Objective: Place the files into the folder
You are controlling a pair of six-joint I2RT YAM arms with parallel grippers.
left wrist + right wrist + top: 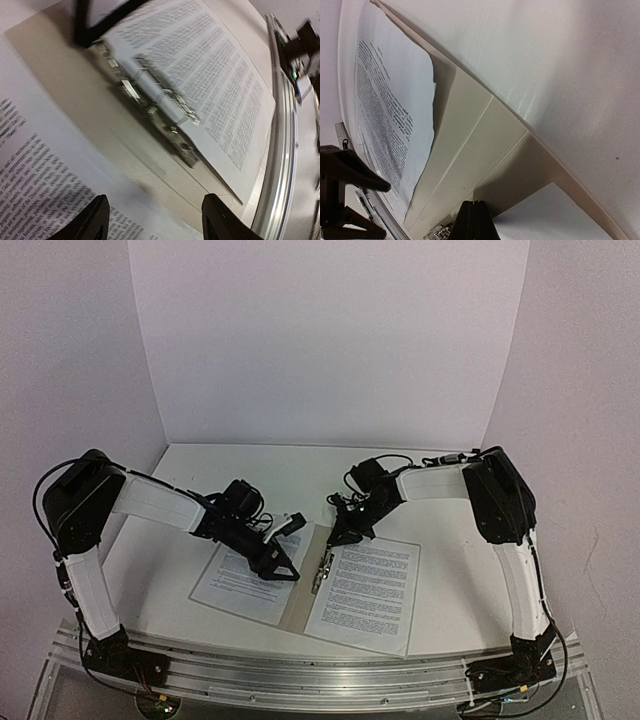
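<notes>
One flat beige cardboard folder lies open on the white counter, with one white printed paper sheet on its left cover and a second sheet on its right, probably laid out for the single metal spine clip. The left gripper hangs wide open and empty over the spine. The right gripper is closed on nothing visible, near the clip's far end.

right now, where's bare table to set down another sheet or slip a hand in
Free: the table strip behind the folder up to the back wall, and the patch between the right sheet and the right arm. Crowded: the folder's spine, where the left gripper and right gripper sit close.
</notes>
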